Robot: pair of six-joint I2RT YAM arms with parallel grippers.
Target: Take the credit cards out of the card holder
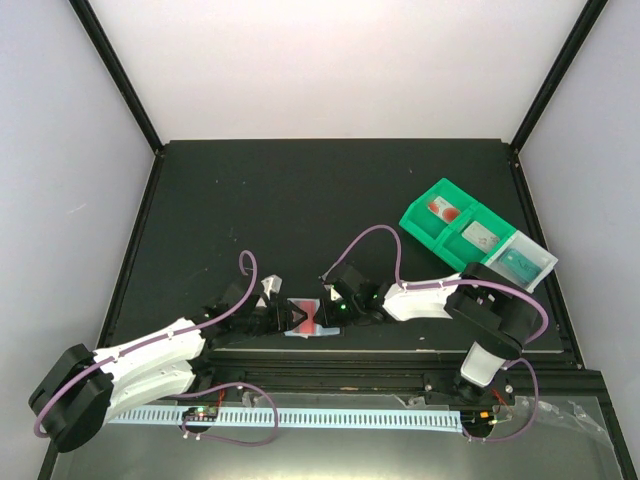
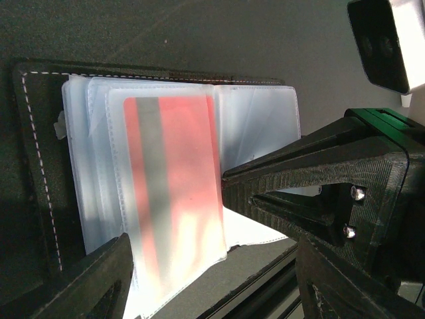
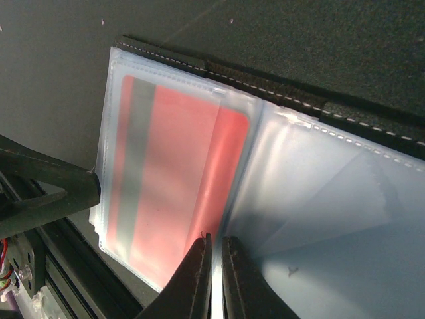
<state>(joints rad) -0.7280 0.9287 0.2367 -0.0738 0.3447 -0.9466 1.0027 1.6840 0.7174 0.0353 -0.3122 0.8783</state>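
The card holder (image 1: 312,328) lies open near the table's front edge, black outside (image 2: 33,166) (image 3: 319,106), with clear pockets inside. A red card with a grey stripe (image 1: 303,314) (image 2: 179,173) (image 3: 172,173) sits in one clear pocket. My right gripper (image 1: 330,305) (image 3: 217,242) is pinched shut on the edge of that pocket page, at the fold beside the red card. My left gripper (image 1: 270,315) (image 2: 212,266) is open wide, with the pocket page's lower end between its fingers. A white card with red marks (image 1: 443,210), a pale grey card (image 1: 480,238) and a teal card (image 1: 520,262) lie in the tray.
The green-and-clear compartment tray (image 1: 420,205) stands at the back right. The table's front rail (image 1: 380,350) runs just below the holder. The right gripper's black finger (image 2: 299,173) crosses the left wrist view.
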